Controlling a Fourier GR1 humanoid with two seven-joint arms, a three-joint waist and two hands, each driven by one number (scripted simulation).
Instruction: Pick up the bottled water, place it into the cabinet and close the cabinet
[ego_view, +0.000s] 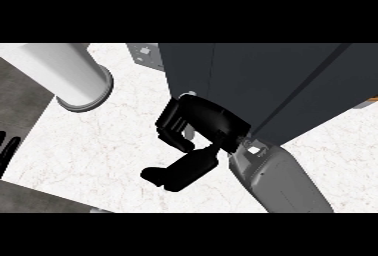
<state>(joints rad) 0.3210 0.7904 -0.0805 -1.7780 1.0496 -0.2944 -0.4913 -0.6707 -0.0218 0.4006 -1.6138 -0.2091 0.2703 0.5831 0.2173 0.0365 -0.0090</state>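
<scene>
My right hand (203, 117) is pressed against the lower left front of the dark grey cabinet (273, 75), fingers curled and thumb (181, 170) sticking out toward the lower left. Pale slivers of the bottled water (190, 131) show between the fingers and at the hand's top edge; the rest of the bottle is hidden by the hand. Whether the cabinet's doors stand open or closed cannot be made out. My left hand (7, 150) shows only as dark straight fingers at the view's left edge, far from the bottle.
A tall white cylinder (70, 75) stands on the white marble counter (96, 145) at the upper left. A grey outlet plate (148, 55) sits beside the cabinet's left side. An orange bit (367, 103) peeks out at the right edge.
</scene>
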